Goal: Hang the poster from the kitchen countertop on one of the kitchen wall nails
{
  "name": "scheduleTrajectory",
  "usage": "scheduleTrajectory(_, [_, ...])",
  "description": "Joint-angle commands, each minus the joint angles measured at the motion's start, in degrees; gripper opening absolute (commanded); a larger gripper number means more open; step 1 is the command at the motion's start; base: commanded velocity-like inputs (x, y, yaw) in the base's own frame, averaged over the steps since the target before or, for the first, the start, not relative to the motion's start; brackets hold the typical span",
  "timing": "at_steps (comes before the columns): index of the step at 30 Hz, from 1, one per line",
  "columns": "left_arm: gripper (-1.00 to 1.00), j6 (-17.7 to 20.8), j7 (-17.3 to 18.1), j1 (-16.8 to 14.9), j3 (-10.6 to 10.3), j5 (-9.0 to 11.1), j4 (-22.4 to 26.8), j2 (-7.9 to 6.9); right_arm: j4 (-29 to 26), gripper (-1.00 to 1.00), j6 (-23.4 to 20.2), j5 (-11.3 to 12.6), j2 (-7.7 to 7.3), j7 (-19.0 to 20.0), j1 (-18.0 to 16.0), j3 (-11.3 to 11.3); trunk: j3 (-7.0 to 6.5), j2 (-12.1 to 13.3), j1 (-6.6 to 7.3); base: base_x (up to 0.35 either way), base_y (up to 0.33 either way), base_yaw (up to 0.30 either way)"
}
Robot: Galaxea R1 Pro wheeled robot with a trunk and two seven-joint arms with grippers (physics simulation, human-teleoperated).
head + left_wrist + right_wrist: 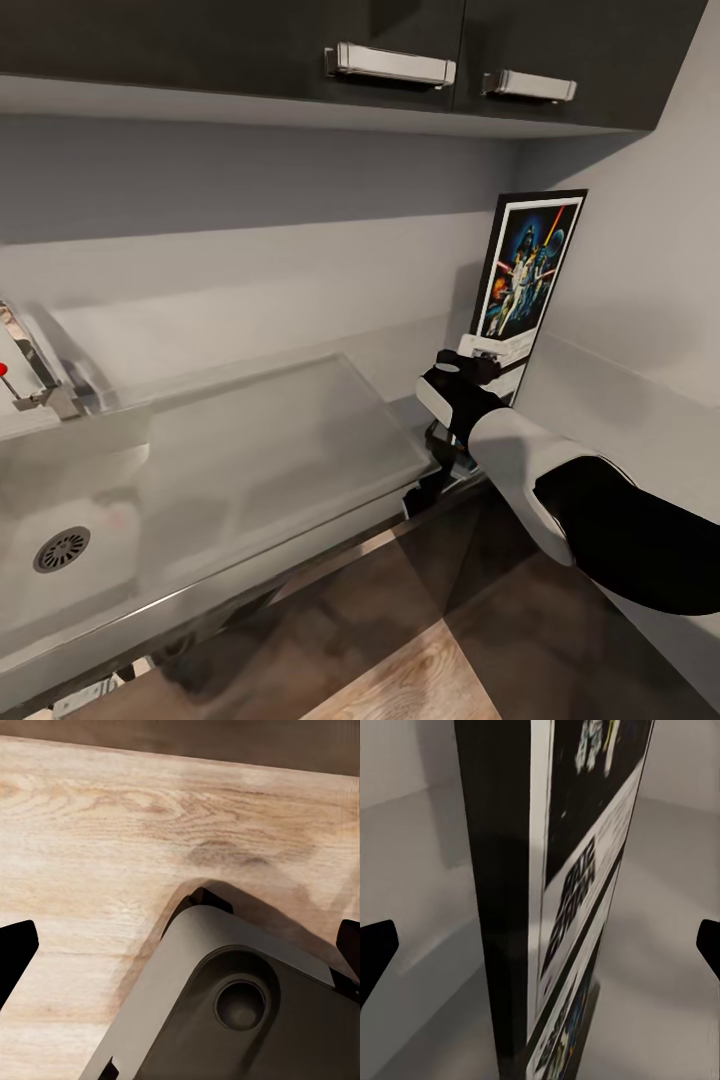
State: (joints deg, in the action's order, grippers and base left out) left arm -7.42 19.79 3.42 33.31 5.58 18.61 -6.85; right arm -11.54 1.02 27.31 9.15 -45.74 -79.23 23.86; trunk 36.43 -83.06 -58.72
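The poster (528,270) stands upright in the corner of the kitchen countertop (620,385), leaning against the back wall. It has a black frame, a white border and colourful figures on dark blue. My right gripper (482,356) is at its lower left edge. In the right wrist view the poster's black side edge (502,907) runs between the two wide-apart fingers (376,949), so the right gripper (544,945) is open around it. My left gripper (184,945) is open and empty above the floor. The wall nails are out of view.
A steel sink (60,548) with a drainboard (290,430) and a tap (35,378) lies left of the poster. Dark upper cabinets (400,40) hang overhead. A side wall (650,250) closes the right. My base (240,1005) rests on the wood plank floor (112,832).
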Motion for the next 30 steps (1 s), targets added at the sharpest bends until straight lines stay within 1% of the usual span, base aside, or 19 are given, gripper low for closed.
scheduleTrajectory(1, [1.0,0.13,0.42,0.01,0.13,0.58,0.02,0.01,0.01,1.0,0.13,0.56,-0.01,-0.23,-0.05,0.49,0.04,-0.02,-0.01,0.044,0.0,0.0])
scheduleTrajectory(19, [1.0,0.13,0.42,0.01,0.13,0.58,0.02,-0.02,0.03,1.0,0.25,0.55,-0.01,-0.23,-0.05,0.49,0.04,-0.02,-0.01,0.007,0.0,0.0])
scheduleTrajectory(30, [1.0,0.13,0.42,0.01,0.15,0.58,0.02,-0.09,0.03,1.0,0.23,0.55,-0.01,-0.23,-0.05,0.49,0.04,-0.02,-0.01,0.049,0.0,0.0])
